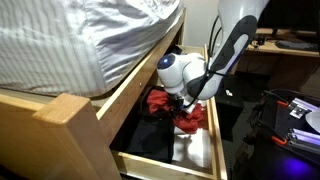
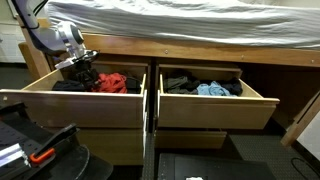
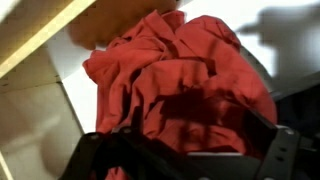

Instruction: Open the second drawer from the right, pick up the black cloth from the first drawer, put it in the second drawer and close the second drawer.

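Observation:
Two wooden drawers stand open under the bed in the second exterior view. One drawer (image 2: 60, 104) holds a black cloth (image 2: 68, 86) and a red cloth (image 2: 115, 82). My gripper (image 2: 80, 66) hangs over this drawer, just above the cloths. In an exterior view the gripper (image 1: 186, 100) is over the red cloth (image 1: 165, 100), with the black cloth (image 1: 150, 135) nearer the drawer front. In the wrist view the red cloth (image 3: 180, 70) fills the frame and the gripper (image 3: 190, 138) has its fingers spread apart just over it, holding nothing. The neighbouring drawer (image 2: 215, 108) is open too.
The neighbouring drawer holds a blue cloth (image 2: 215, 90) and dark clothes (image 2: 178, 84). The bed frame (image 1: 140, 75) and mattress (image 1: 70, 40) overhang the drawers' back. A black device (image 2: 40, 150) with an orange part sits in front on the floor.

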